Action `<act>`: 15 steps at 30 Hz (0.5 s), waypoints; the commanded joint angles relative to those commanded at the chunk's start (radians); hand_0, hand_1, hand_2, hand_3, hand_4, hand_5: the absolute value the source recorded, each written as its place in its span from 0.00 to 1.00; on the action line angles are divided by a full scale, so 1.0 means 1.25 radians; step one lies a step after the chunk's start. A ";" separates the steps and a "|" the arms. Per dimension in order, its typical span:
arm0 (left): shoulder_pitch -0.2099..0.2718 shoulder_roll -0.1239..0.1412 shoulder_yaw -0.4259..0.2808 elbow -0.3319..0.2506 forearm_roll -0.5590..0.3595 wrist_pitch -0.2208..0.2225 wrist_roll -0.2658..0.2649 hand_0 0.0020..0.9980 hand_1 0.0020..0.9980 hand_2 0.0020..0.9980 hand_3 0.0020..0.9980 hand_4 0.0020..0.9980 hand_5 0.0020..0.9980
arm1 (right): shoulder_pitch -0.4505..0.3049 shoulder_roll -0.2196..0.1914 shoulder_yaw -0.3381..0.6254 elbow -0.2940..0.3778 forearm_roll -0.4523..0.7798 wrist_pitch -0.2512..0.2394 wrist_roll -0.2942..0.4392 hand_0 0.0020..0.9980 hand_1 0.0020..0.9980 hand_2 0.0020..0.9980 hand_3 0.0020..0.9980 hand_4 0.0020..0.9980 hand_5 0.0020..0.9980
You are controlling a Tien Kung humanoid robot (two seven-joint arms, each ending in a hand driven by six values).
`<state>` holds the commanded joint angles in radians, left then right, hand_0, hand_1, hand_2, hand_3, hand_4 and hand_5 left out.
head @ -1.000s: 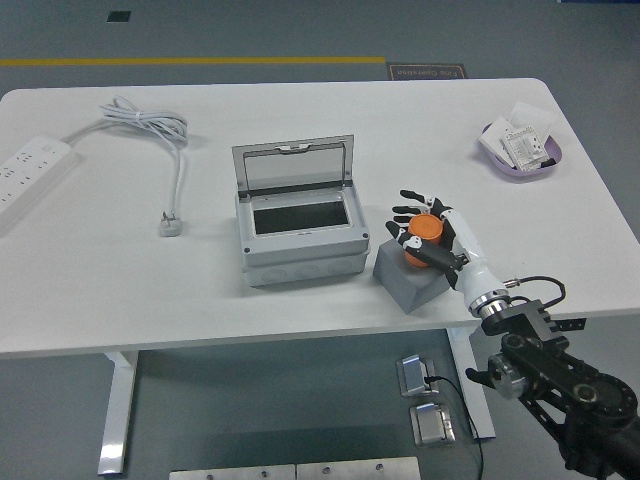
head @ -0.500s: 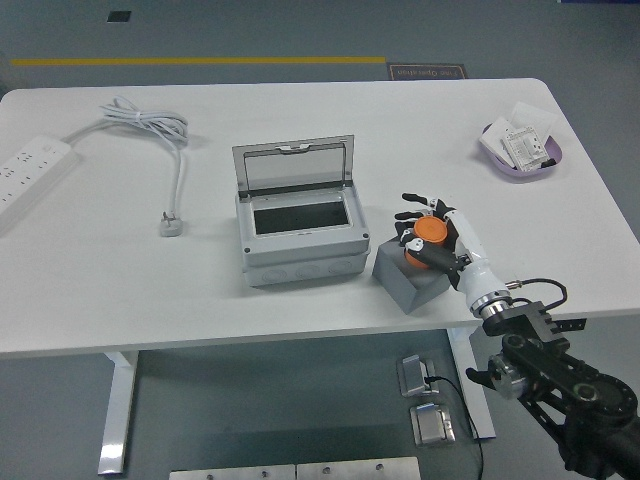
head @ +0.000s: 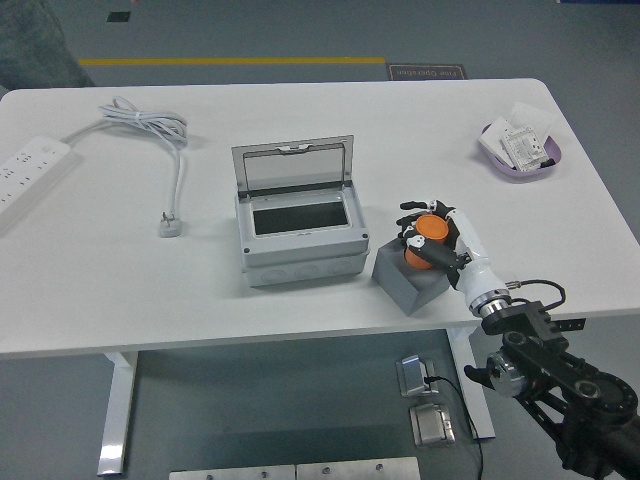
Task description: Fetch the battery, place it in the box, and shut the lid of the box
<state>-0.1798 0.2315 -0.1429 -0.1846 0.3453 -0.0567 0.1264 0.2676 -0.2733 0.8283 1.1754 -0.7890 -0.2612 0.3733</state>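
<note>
Orange battery (head: 430, 232) sitting upright on top of a grey block (head: 411, 276), right of the box. Wrapped by the right robot hand (head: 432, 238): black-tipped fingers (head: 413, 209) curled round its far side, thumb across the near side, so pinching the battery between them. Can't tell if it's lifted clear of the block or resting on it. White palm and wrist angled down toward the lower right, black arm (head: 560, 385) running off the corner below the desk edge.

Just left of the block: grey box (head: 300, 240), almost touching it. Lid (head: 293, 165) standing up at the back, hinged open, clear window in it. Dark inside, nothing visible in there.

Further out on the white desk (head: 90, 290): white plug (head: 171, 224) with its cable (head: 150, 125) looping up to the back left, power strip (head: 30, 170) at the far left edge. Purple tray (head: 545, 165) with white packets at the back right, well apart from everything else.

Top left corner, a bit of dark clothing (head: 35, 45) from a person beyond the desk.
</note>
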 joint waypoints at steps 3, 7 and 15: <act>0.001 0.000 -0.003 0.000 0.004 0.000 0.001 0.72 0.75 0.73 0.68 0.57 0.49 | 0.000 -0.001 -0.003 0.001 0.002 -0.001 -0.006 0.19 0.24 0.28 0.24 0.00 0.00; 0.002 0.000 -0.007 0.000 0.009 0.000 0.002 0.72 0.75 0.73 0.68 0.57 0.49 | 0.002 0.000 -0.004 0.004 0.005 -0.007 -0.009 0.19 0.24 0.28 0.24 0.00 0.00; -0.002 0.000 -0.014 0.000 0.017 0.001 0.002 0.72 0.75 0.73 0.69 0.57 0.51 | 0.029 0.000 0.000 0.005 0.005 -0.020 -0.005 0.17 0.22 0.23 0.24 0.00 0.00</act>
<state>-0.1817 0.2312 -0.1605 -0.1850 0.3662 -0.0549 0.1290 0.3036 -0.2734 0.8277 1.1820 -0.7830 -0.2864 0.3672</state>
